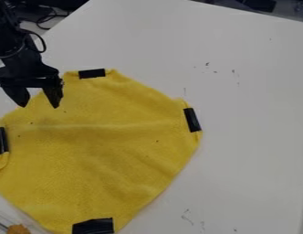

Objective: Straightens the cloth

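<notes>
black tape strip [93, 226] in the foreground marks the near end of a yellow cloth [105, 151], spread across the left and lower part of a white bench [251, 114]. at the lower left corner, close to the cloth, an orange-brown lump [18, 229] sits beside a pale, clear-looking edge [9, 218]; whether that edge belongs to a container, and whether the lump lies in it, cannot be told. the count: one cloth, one lump, one claw [39, 105] and four tape strips, one each at the near, far [91, 73], right [191, 119] and left [2, 140] sides of the cloth. a single long crease crosses the cloth from left to right, and its material bunches and folds just below the left strip. at upper left, the black arm [17, 52] reaches into view, its claw released, two fingers spread apart at the cloth's upper left edge. cables [41, 20] lie beyond the bench.
</notes>
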Robot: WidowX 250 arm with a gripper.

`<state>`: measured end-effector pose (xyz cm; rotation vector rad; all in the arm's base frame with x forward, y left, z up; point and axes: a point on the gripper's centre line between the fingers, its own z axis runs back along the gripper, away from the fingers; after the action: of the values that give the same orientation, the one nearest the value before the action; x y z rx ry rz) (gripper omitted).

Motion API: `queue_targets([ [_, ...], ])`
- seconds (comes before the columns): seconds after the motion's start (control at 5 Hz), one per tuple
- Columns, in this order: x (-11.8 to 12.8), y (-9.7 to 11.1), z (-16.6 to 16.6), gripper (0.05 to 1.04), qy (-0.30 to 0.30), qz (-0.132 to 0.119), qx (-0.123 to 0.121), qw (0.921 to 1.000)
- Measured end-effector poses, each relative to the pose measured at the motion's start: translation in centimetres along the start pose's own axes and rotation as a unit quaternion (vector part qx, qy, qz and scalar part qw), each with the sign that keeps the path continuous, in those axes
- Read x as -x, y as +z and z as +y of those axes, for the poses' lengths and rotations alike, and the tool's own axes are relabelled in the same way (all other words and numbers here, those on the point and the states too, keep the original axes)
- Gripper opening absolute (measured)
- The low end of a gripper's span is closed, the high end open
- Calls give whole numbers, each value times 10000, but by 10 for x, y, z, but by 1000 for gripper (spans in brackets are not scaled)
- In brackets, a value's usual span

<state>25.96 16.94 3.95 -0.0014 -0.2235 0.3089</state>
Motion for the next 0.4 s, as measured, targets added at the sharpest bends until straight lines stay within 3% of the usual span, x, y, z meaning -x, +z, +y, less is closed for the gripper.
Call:
queue_targets([
  [0.4, -4, -21, -7, 999, -187, 218, 96, 9995],
])
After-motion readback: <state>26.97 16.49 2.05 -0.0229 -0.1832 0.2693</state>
